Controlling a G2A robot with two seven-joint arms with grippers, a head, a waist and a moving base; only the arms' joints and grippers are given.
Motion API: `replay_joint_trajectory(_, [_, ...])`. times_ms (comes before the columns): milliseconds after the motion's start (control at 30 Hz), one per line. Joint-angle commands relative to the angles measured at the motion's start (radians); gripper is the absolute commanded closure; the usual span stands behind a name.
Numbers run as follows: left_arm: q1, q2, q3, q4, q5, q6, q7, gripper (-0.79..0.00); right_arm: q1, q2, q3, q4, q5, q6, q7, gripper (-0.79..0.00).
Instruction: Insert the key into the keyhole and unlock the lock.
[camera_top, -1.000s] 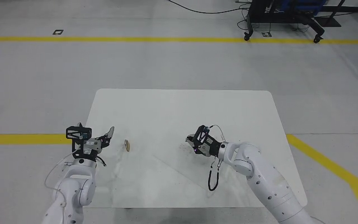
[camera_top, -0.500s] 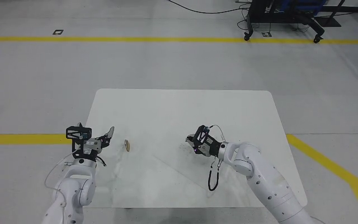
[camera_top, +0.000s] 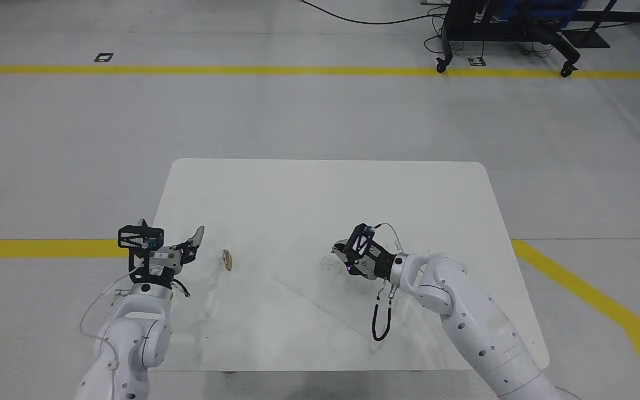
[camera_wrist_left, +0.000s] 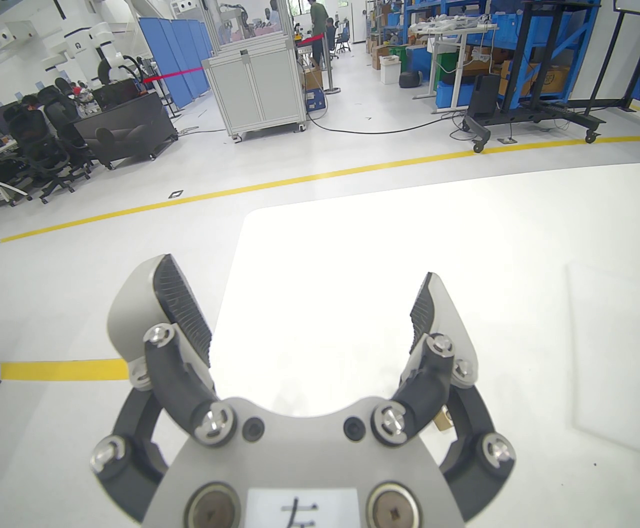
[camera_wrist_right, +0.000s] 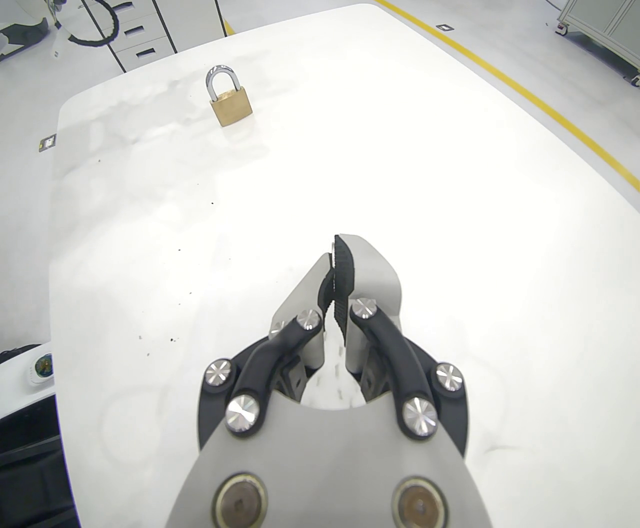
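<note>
A brass padlock (camera_top: 228, 260) with a silver shackle stands upright on the white table (camera_top: 320, 190) near its left side. The right wrist view has the padlock (camera_wrist_right: 230, 102) far ahead of the fingers. My left gripper (camera_top: 188, 243) hangs open just left of the padlock, nothing between its ribbed pads (camera_wrist_left: 182, 300); a brass corner of the padlock (camera_wrist_left: 442, 419) peeks out beneath it. My right gripper (camera_top: 342, 255) sits low over the table's middle, pointing at the padlock. The right gripper (camera_wrist_right: 334, 250) is shut, with a thin metal sliver, apparently the key, pinched at its tips.
The table edge (camera_wrist_left: 240, 235) runs close beside the left gripper, with a yellow floor line (camera_top: 40, 247) beyond it. A black cable (camera_top: 380, 320) hangs from the right arm. Bare table lies between the padlock and the right gripper.
</note>
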Motion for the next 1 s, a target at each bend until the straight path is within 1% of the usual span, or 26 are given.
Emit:
replay_joint_trajectory(0, [0.0, 0.0, 0.0, 0.0, 0.0, 0.0, 0.0, -0.785, 0.0, 0.0, 0.0, 0.0, 0.0, 0.0, 0.0, 0.0])
replay_joint_trajectory(67, [0.0, 0.0, 0.0, 0.0, 0.0, 0.0, 0.0, -0.785, -0.01, -0.004, -0.002, 0.0, 0.089, -0.025, -0.047, 0.0])
replay_joint_trajectory(133, [-0.001, 0.0, 0.0, -0.001, -0.005, -0.001, 0.001, -0.785, -0.006, -0.007, 0.003, 0.015, 0.224, -0.092, -0.096, 0.0])
replay_joint_trajectory(167, [-0.002, -0.001, -0.001, -0.007, -0.029, -0.014, -0.002, -0.785, 0.001, -0.007, 0.005, 0.03, 0.271, -0.126, -0.102, 0.0])
replay_joint_trajectory(233, [-0.004, -0.002, -0.011, -0.027, -0.097, -0.064, -0.019, -0.785, 0.014, -0.008, -0.001, 0.053, 0.345, -0.184, -0.111, 0.0])
replay_joint_trajectory(267, [-0.003, -0.002, -0.018, -0.036, -0.145, -0.096, -0.029, -0.785, 0.022, -0.008, -0.003, 0.066, 0.364, -0.195, -0.104, 0.0])
replay_joint_trajectory(300, [-0.003, -0.002, -0.022, -0.044, -0.234, -0.158, -0.053, -0.785, 0.026, -0.009, -0.006, 0.073, 0.385, -0.199, -0.105, 0.0])
replay_joint_trajectory(367, [-0.011, 0.001, -0.059, -0.04, -0.415, -0.256, -0.122, -0.785, 0.029, -0.011, -0.011, 0.091, 0.445, -0.231, -0.123, 0.0])
replay_joint_trajectory(400, [-0.017, 0.003, -0.082, -0.033, -0.492, -0.298, -0.171, -0.785, 0.03, -0.011, -0.01, 0.094, 0.449, -0.236, -0.124, 0.0])
replay_joint_trajectory(433, [-0.025, 0.007, -0.11, -0.029, -0.532, -0.319, -0.215, -0.785, 0.03, -0.011, -0.01, 0.094, 0.449, -0.236, -0.124, 0.0])
replay_joint_trajectory(667, [-0.025, 0.007, -0.11, -0.029, -0.532, -0.319, -0.215, -0.785, 0.03, -0.011, -0.01, 0.094, 0.449, -0.236, -0.124, 0.0])
replay_joint_trajectory(700, [-0.024, 0.006, -0.102, -0.031, -0.573, -0.341, -0.214, -0.785, 0.03, -0.011, -0.01, 0.094, 0.449, -0.236, -0.124, 0.0])
replay_joint_trajectory(767, [-0.022, 0.005, -0.101, -0.025, -0.704, -0.406, -0.239, -0.785, 0.024, -0.012, -0.015, 0.087, 0.464, -0.243, -0.14, 0.0])
replay_joint_trajectory(800, [-0.025, 0.006, -0.097, -0.025, -0.785, -0.445, -0.271, -0.785, 0.015, -0.016, -0.038, 0.089, 0.517, -0.302, -0.163, 0.0])
replay_joint_trajectory(833, [-0.031, 0.007, -0.096, -0.02, -0.86, -0.479, -0.308, -0.785, 0.022, -0.018, -0.052, 0.113, 0.553, -0.338, -0.165, 0.0])
replay_joint_trajectory(900, [-0.055, 0.011, -0.079, 0.001, -1.034, -0.539, -0.41, -0.785, 0.053, -0.028, -0.099, 0.176, 0.657, -0.387, -0.157, 0.0])
replay_joint_trajectory(967, [-0.097, 0.016, -0.046, 0.033, -1.218, -0.565, -0.552, -0.785, 0.099, -0.041, -0.159, 0.232, 0.774, -0.397, -0.133, 0.0])
